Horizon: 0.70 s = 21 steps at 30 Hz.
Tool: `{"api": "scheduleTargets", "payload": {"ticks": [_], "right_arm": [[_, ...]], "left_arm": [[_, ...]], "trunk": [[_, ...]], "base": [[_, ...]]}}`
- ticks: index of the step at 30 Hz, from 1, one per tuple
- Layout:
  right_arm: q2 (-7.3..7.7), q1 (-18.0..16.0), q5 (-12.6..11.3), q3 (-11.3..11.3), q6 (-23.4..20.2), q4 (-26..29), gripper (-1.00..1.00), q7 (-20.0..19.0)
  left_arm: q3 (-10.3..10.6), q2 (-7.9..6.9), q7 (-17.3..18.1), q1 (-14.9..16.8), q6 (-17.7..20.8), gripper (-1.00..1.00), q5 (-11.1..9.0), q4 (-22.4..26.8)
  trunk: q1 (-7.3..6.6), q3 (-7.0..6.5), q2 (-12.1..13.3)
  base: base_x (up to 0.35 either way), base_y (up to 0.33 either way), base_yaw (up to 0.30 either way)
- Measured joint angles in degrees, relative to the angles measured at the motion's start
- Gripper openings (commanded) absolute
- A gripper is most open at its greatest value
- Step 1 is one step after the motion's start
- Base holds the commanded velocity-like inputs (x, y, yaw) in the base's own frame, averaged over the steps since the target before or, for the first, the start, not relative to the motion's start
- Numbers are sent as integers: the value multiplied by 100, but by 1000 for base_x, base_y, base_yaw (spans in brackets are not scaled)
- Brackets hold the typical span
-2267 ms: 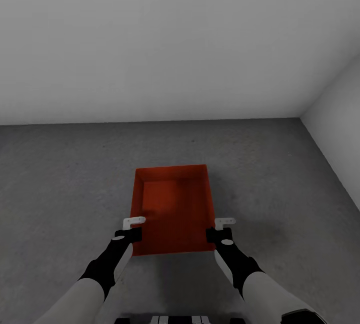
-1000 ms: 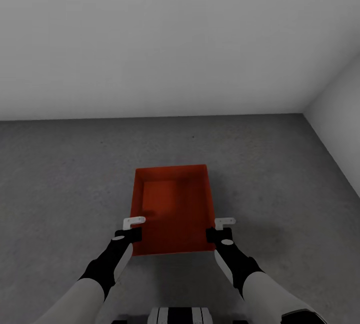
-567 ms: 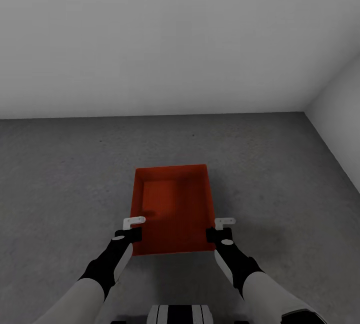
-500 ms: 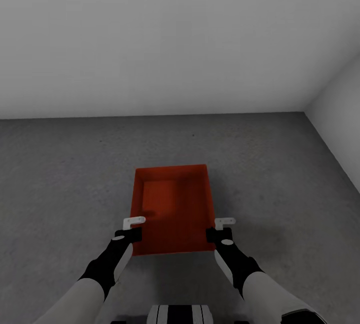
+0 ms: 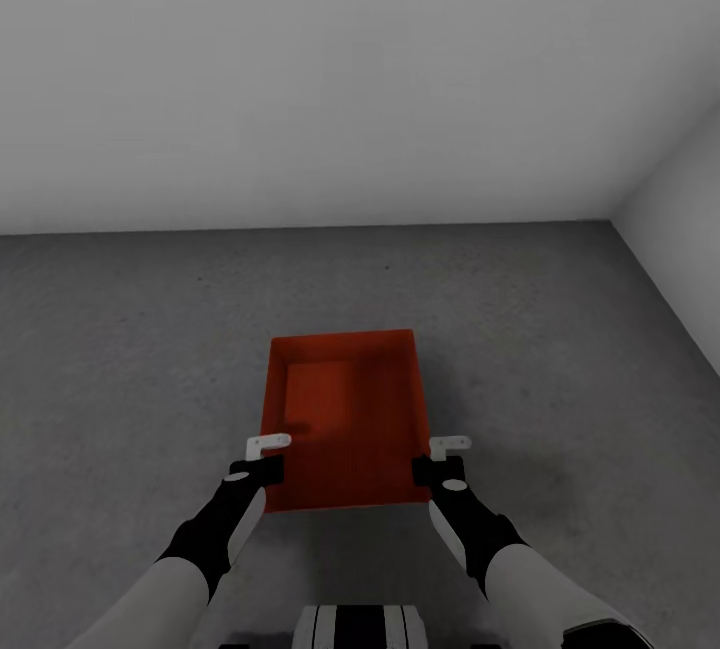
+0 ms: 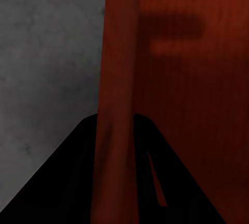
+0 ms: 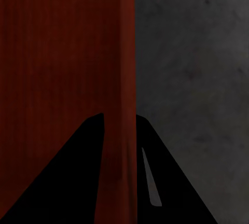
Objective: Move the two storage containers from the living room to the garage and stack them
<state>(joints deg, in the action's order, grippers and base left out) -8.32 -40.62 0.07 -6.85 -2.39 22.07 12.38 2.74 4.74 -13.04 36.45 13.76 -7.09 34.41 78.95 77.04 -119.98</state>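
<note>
Storage container (image 5: 345,419) over the grey floor (image 5: 560,349) — left gripper (image 5: 262,457) and right gripper (image 5: 446,457) clamp its opposite side walls.

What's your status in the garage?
Left gripper and right gripper each clamp a side wall of the orange-red container. Container over dark grey floor, near white wall corner. Nothing in the way.

Bare dark grey floor (image 5: 560,359) lies open on both sides of and beyond the orange-red container (image 5: 345,419). White wall (image 5: 350,79) bounds the far side; a second wall (image 5: 680,259) closes the right, forming a corner. Left gripper (image 5: 262,457) and right gripper (image 5: 444,457) each straddle a side wall of the container.
</note>
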Motion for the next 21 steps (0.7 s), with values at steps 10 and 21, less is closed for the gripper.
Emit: {"api": "scheduleTargets", "payload": {"ticks": [10,21], "right_arm": [[-1,0,1,2,-8,0,-100,0],[-1,0,1,2,-3,0,-100,0]], "left_arm": [[-3,0,0,0,8,-100,0,0],[-1,0,0,0,3,-100,0,0]], "trunk": [[0,0,0],[0,0,0]], "base": [[0,0,0],[0,0,0]]}}
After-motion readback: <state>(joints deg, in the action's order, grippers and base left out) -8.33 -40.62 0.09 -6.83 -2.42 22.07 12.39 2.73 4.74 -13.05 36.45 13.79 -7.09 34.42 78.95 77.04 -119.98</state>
